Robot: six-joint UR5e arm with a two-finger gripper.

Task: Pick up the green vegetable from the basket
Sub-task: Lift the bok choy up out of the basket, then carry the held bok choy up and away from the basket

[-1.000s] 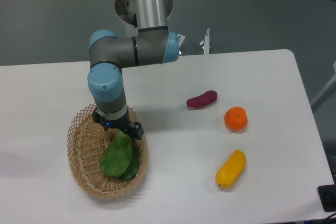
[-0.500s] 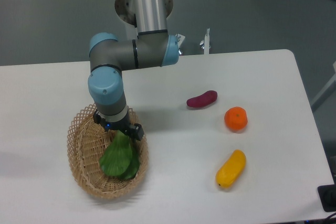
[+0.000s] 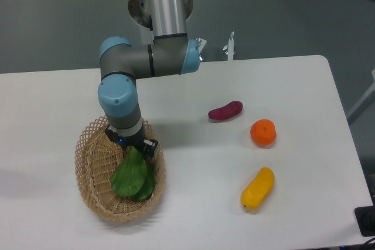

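— Green leaves, dark and broad: is the leafy green vegetable (image 3: 133, 174) out of the oval tan wicker basket (image 3: 94, 194) yet?

— No, it lies inside, toward the right wall, its narrow end pointing up under the gripper (image 3: 133, 146).

— Why is the arm straight above?

— Probably to reach the stem end, firmer than the leaves.

— Pinching it?

— Yes; the jaws are closing on that end.

— And the purple oblong vegetable (image 3: 225, 110)?

— On the white bench (image 3: 193, 168), well apart.
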